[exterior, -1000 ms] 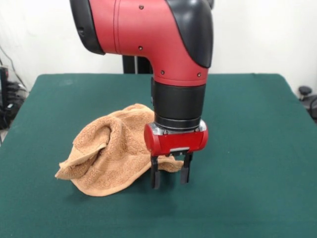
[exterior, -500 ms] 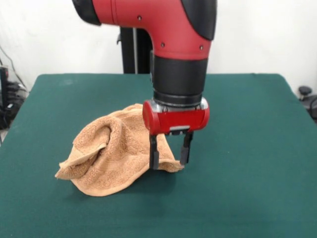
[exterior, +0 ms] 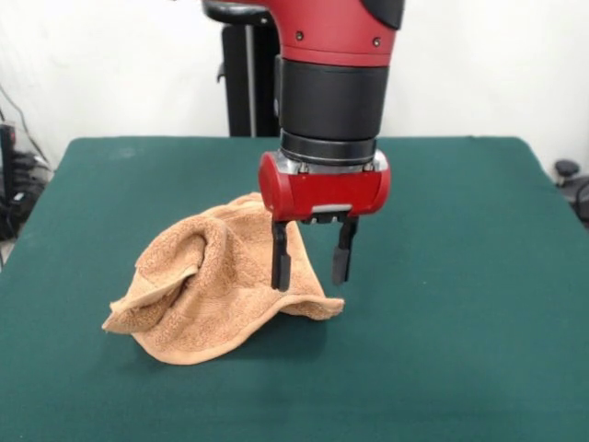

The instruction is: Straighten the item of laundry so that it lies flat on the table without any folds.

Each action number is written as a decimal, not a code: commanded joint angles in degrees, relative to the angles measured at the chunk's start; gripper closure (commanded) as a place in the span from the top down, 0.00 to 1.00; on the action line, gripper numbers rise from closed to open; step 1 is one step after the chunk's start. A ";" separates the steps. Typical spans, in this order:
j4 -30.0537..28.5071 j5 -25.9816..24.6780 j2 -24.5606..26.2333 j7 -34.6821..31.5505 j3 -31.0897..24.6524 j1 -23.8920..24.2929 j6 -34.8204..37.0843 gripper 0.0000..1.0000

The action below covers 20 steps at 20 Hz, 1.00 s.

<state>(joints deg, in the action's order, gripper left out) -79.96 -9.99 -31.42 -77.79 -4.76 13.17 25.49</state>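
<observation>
Felt of the table [exterior: 442, 368] is seen bare and dark green along the near edge. Behind that, left of centre, the towel [exterior: 207, 290] is found crumpled in a heap, with folds raised along its middle and one corner stretched out flat to the right. Above that corner the gripper [exterior: 310, 276] is held, its two black fingers [exterior: 281, 262] spread apart with nothing grasped. Whether the left finger touches the cloth cannot be told.

Tan terry towel [exterior: 207, 290] crumpled in a folded heap, lying left of centre on green table [exterior: 460, 276]
</observation>
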 commanded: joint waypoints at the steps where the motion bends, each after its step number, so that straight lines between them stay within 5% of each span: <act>1: -5.87 -2.11 3.34 -1.68 -5.64 -0.79 3.61 1.00; 11: 1.27 -4.05 10.97 3.05 -7.86 2.66 1.69 1.00; 20: 2.94 -6.43 11.12 3.43 -7.58 3.84 3.64 1.00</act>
<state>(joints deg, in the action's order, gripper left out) -76.37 -13.17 -23.58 -77.79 -6.97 17.38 25.49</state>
